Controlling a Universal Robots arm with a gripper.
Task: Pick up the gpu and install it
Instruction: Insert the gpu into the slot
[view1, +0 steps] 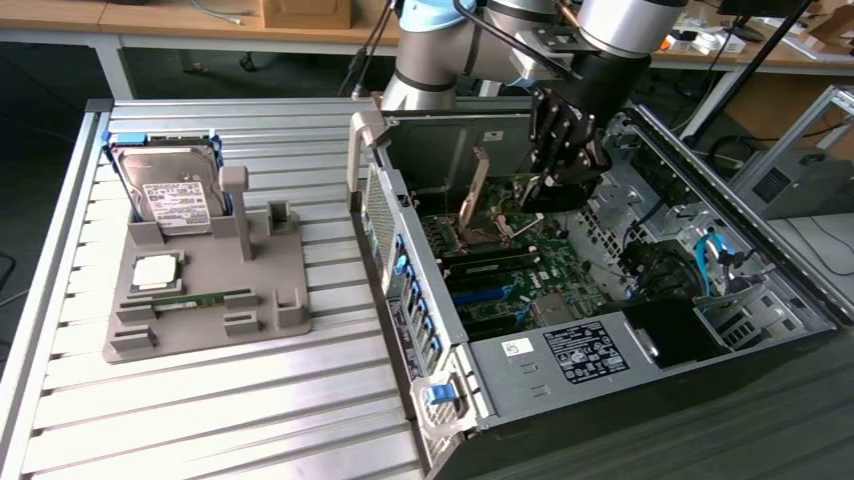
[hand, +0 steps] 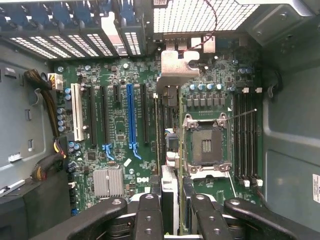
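Note:
The gpu (hand: 169, 187) is a thin card seen edge-on between my fingers, its silver bracket (hand: 177, 65) at the far end toward the case's rear grille. My gripper (hand: 172, 210) is shut on it. The card hangs above the motherboard (hand: 120, 150), between the black expansion slots and the open CPU socket (hand: 206, 145), to the socket side of the long blue slot (hand: 131, 115). In the exterior view my gripper (view1: 554, 180) reaches down into the open computer case (view1: 441, 400), over the board's upper part.
On the slatted table at the exterior view's left stands a grey holder (view1: 267, 320) carrying a silver hard drive (view1: 174, 195), a CPU chip (view1: 156, 270) and a green memory stick (view1: 200, 298). Case walls, cable bundles (hand: 47, 100) and a heatsink (hand: 107, 181) surround the board.

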